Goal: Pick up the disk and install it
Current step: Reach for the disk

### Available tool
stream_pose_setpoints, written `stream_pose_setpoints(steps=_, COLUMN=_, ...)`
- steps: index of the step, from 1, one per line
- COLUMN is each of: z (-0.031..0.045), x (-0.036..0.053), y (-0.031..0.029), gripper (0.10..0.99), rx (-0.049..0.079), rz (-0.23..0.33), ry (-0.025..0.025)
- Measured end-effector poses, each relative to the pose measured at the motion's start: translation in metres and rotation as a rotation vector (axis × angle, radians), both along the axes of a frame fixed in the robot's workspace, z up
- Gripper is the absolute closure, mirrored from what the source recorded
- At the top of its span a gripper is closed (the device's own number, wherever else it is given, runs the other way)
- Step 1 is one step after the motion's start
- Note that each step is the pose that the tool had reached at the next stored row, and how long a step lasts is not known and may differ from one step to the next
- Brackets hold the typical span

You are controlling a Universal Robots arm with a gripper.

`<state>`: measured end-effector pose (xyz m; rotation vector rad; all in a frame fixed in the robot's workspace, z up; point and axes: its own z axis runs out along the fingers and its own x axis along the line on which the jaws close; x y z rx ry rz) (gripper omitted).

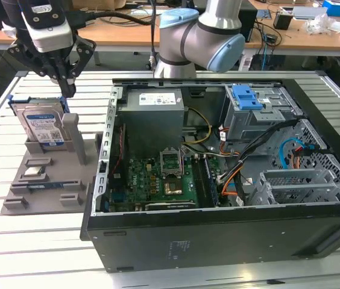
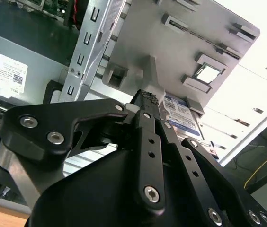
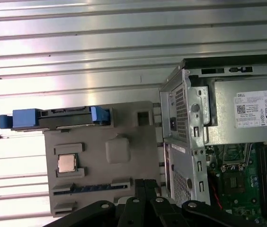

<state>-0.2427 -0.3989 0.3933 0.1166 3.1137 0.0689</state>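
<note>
slatted table [image 1: 25, 241] bears the disk [image 1: 43, 126] upright in a grey holder [image 1: 55, 180], its base hidden; gripper [image 1: 69, 90] clenched empty above.

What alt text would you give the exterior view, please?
The robot arm's hand hangs close above the disk, which stands upright in a grey holder on the exterior view's left. Beside it, on a slatted table, an open computer case lies on its side, its motherboard exposed.
</note>
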Motion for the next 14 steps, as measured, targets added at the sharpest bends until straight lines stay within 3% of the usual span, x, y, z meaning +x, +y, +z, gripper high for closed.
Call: stream_pose_setpoints(steps=14, z=0.0, x=-0.025, y=0.0, gripper=0.98, rx=0.0, rz=0.0, ry=-0.0001)
